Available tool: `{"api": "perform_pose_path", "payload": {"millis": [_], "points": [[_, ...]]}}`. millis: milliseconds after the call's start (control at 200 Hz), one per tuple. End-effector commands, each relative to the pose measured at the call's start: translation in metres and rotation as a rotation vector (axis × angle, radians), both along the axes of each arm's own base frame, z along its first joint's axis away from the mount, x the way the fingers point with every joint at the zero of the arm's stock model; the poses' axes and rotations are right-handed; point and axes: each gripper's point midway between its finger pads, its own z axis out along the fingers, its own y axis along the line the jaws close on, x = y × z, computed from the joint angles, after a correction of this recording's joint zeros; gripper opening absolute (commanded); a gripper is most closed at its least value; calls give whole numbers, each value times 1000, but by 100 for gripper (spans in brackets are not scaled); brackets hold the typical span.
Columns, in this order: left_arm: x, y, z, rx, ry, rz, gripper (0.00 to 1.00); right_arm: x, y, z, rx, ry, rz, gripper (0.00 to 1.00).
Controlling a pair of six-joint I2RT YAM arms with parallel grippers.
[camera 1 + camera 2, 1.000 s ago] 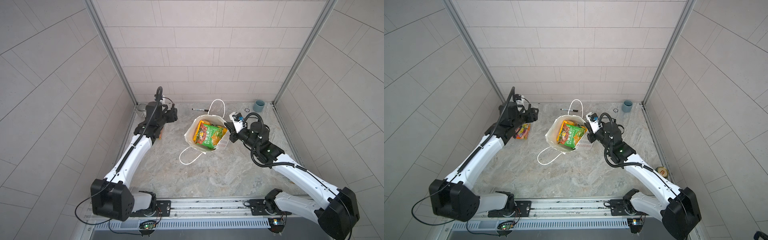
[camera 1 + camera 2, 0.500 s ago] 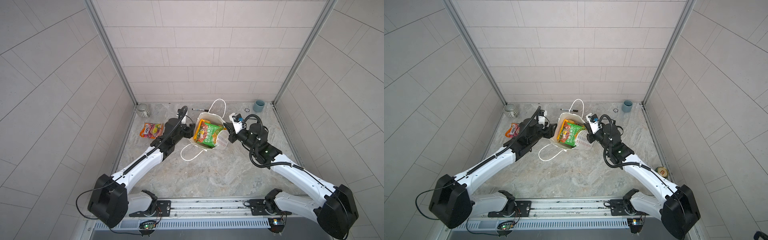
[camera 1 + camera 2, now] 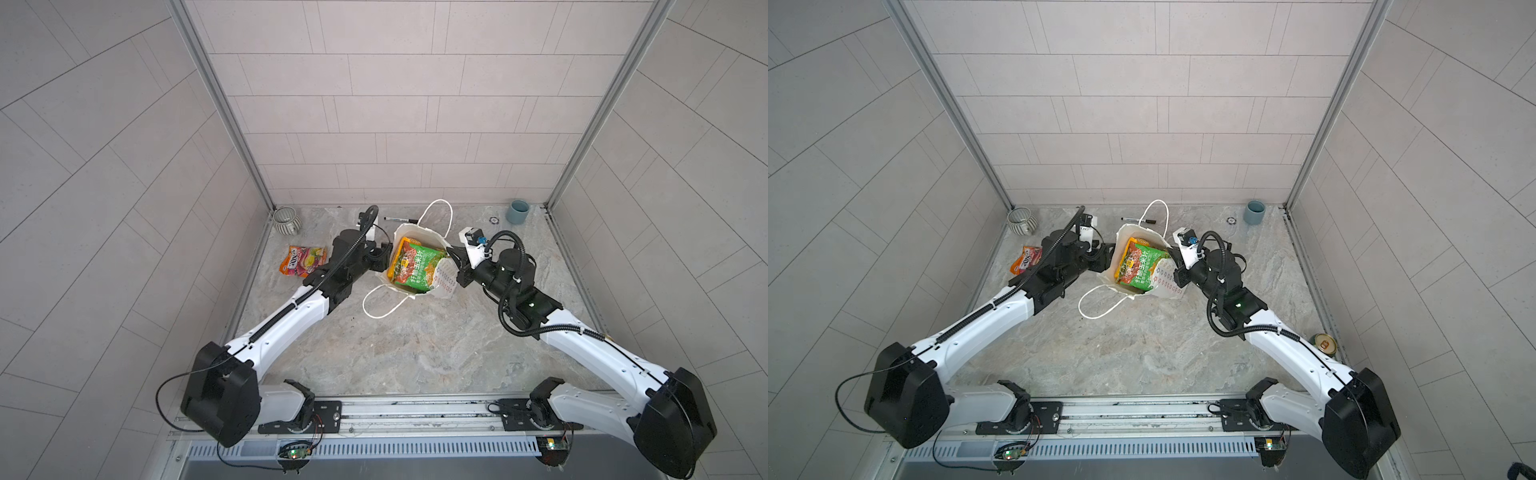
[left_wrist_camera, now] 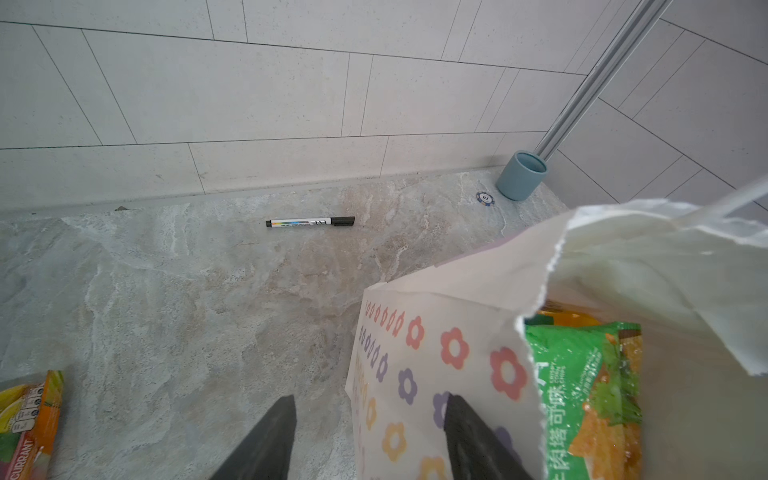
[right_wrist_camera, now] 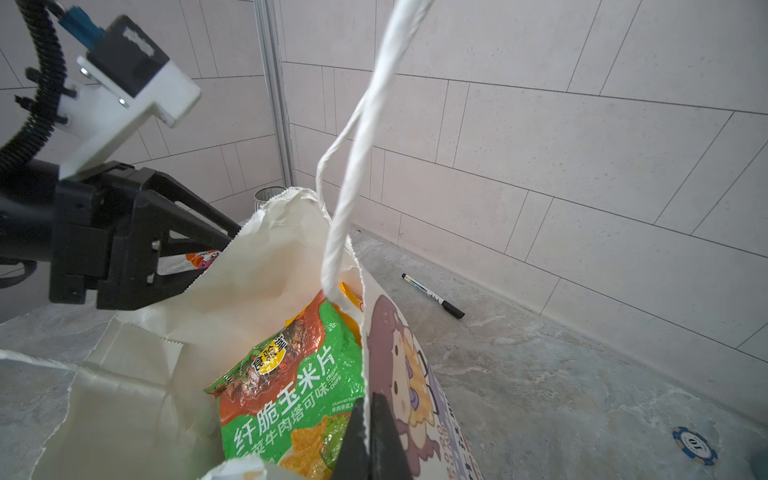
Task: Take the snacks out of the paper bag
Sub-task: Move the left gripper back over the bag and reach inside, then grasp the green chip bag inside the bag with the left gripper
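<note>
The white paper bag (image 3: 444, 286) stands tilted mid-table, mouth open, showing its flowered side (image 4: 436, 374) and cartoon-girl face (image 5: 399, 374). Inside it stands a green snack packet (image 3: 417, 264) (image 3: 1140, 266) (image 5: 291, 395), with a yellow-orange one (image 3: 409, 242) behind. An orange-and-magenta packet (image 3: 303, 261) (image 4: 29, 424) lies on the table to the left. My right gripper (image 5: 368, 436) (image 3: 451, 255) is shut on the bag's rim. My left gripper (image 4: 370, 415) (image 3: 384, 255) is open just outside the flowered side, holding nothing.
A black marker pen (image 4: 309, 222) lies by the back wall. A blue-grey cup (image 3: 516, 212) and a poker chip (image 5: 695, 445) sit back right, a ribbed bowl (image 3: 286, 220) back left. A can (image 3: 1325, 343) lies by the right wall. The bag's cord handle (image 3: 382, 305) loops forward.
My left gripper has come away from the orange-and-magenta packet, which now lies on the table, and swung right to the bag's side. The right gripper has kept its hold on the rim.
</note>
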Motion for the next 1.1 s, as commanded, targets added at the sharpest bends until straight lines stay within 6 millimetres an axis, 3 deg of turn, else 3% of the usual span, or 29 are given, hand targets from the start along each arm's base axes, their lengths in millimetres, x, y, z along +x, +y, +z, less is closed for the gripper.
{"api": "perform_pose_path", "payload": {"millis": [0,125,305,615,921,1096], "points": [[-16,5,37,-2,-57,13,63,-4,2,8,31,-5,23,0],[-24,10,52,-2,-82,15,63,-12,0,14,40,-28,37,0],[-33,-11,50,31,-45,-72,62,-19,5,14,33,-48,85,0],[-68,-63,14,115,112,-250,64,-14,4,10,28,-41,59,0],[-44,-64,-30,210,227,-155,76,-11,5,7,34,-37,60,0],[-29,-60,-37,215,234,-101,87,-13,4,9,37,-42,59,0]]}}
